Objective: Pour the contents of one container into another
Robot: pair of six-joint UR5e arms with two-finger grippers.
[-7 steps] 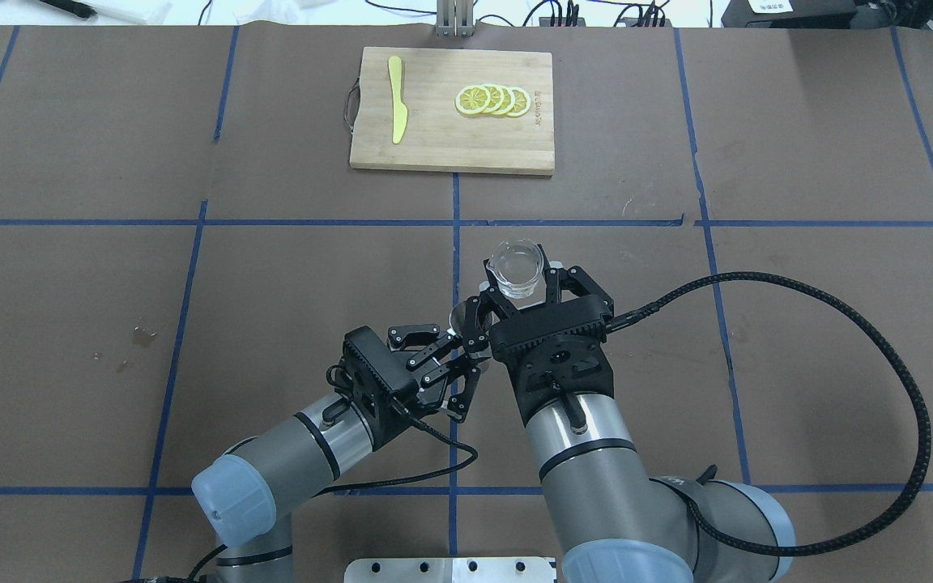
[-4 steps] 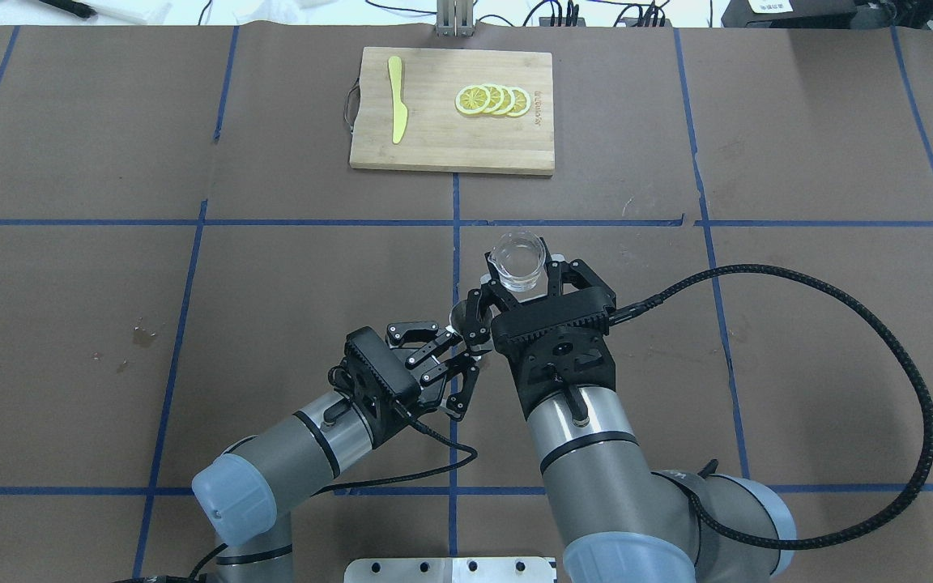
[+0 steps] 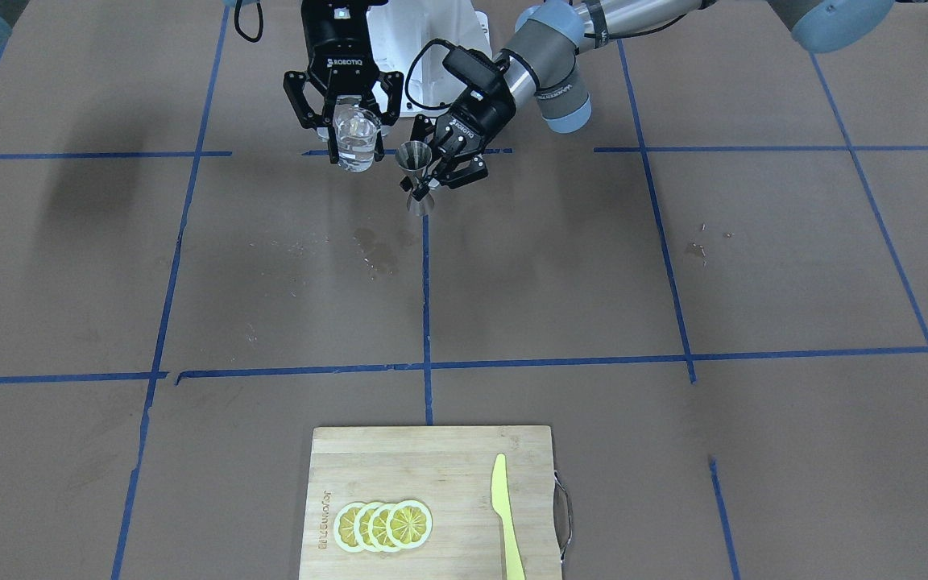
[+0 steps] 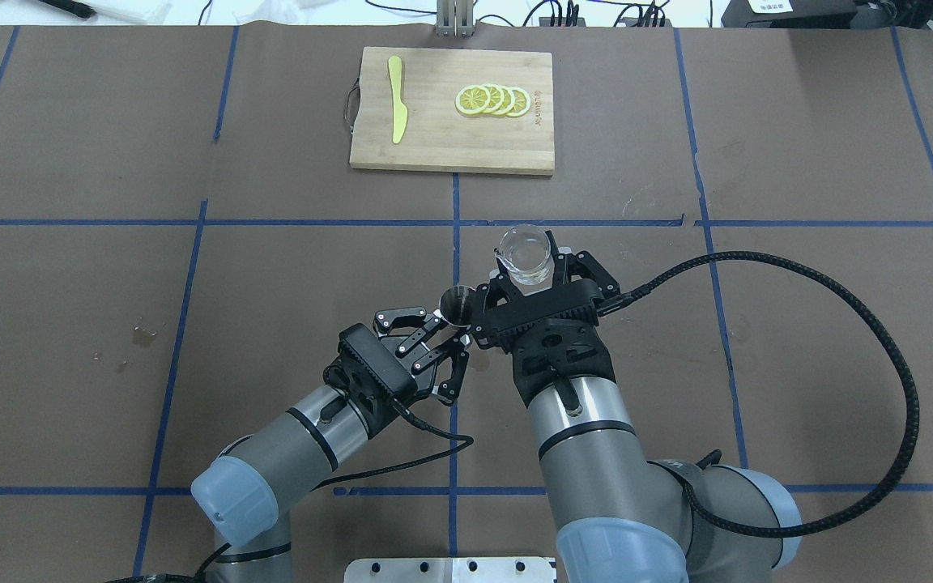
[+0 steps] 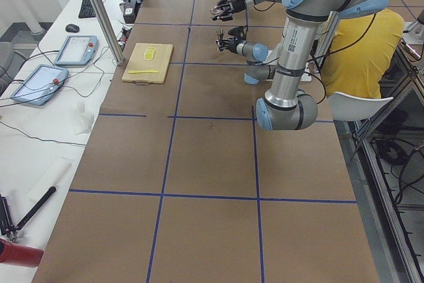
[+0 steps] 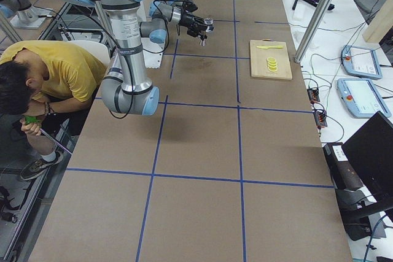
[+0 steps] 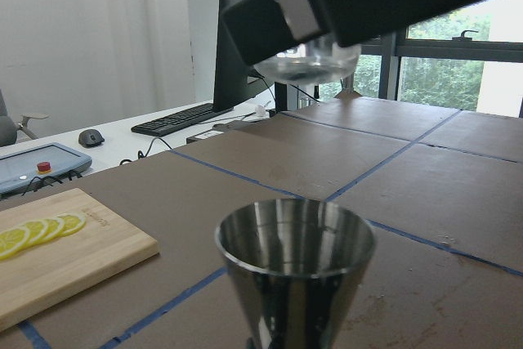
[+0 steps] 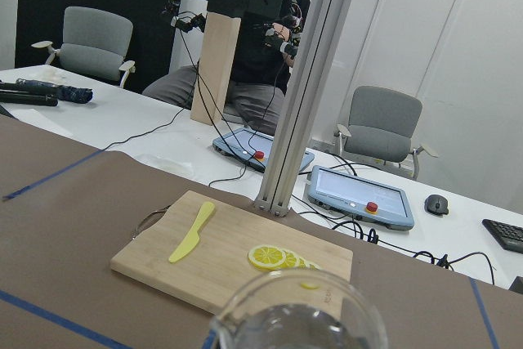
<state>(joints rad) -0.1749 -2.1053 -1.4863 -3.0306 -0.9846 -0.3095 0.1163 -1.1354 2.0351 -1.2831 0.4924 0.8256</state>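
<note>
My right gripper (image 4: 527, 277) is shut on the small clear glass cup (image 4: 524, 257), which stands upright with clear liquid in it (image 3: 354, 137). My left gripper (image 4: 452, 338) is shut on the waist of the steel hourglass jigger (image 4: 456, 306), held upright with its open cone up (image 3: 416, 173). The jigger is just left of the cup in the overhead view and a little lower. In the left wrist view the jigger's mouth (image 7: 294, 243) fills the foreground and the cup's base (image 7: 306, 59) hangs above and beyond it. The cup's rim (image 8: 298, 312) shows at the bottom of the right wrist view.
A wooden cutting board (image 4: 434, 146) lies at the far middle with lemon slices (image 4: 492, 100) and a yellow knife (image 4: 396, 99). Wet spots (image 3: 375, 250) mark the paper near the jigger. The right arm's black cable (image 4: 879, 364) loops right. A person in yellow (image 6: 55, 72) sits behind the robot.
The left gripper has carried the jigger forward, so its mouth now shows clear of the right wrist. The right gripper has turned slightly and shifted the cup a little farther away.
</note>
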